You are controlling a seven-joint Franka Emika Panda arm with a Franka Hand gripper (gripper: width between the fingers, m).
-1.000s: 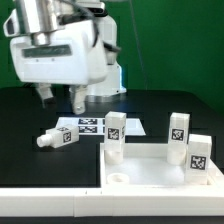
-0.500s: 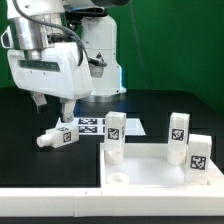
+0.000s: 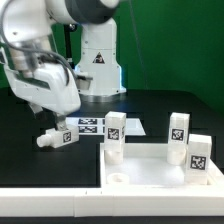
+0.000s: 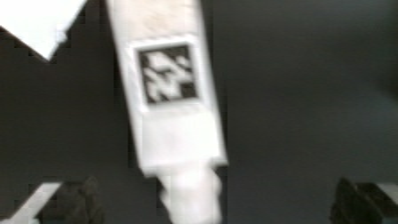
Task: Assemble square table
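Square table top point(image 3: 165, 168) sits on the worktop point(image 3: 30, 160) with three legs upright; the fourth leg point(image 3: 58, 138) lies loose under the wide-open, empty hand point(image 3: 52, 122), which should straddle it squarely before closing.

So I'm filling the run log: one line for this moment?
end effector: open, above lying leg | legs standing on tabletop: three | nothing held

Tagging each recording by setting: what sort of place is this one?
Probably a robotics lab bench rather than a home or workshop: a green backdrop behind a black table, tag-marked furniture parts such as the lying leg, and a marker board on the table.
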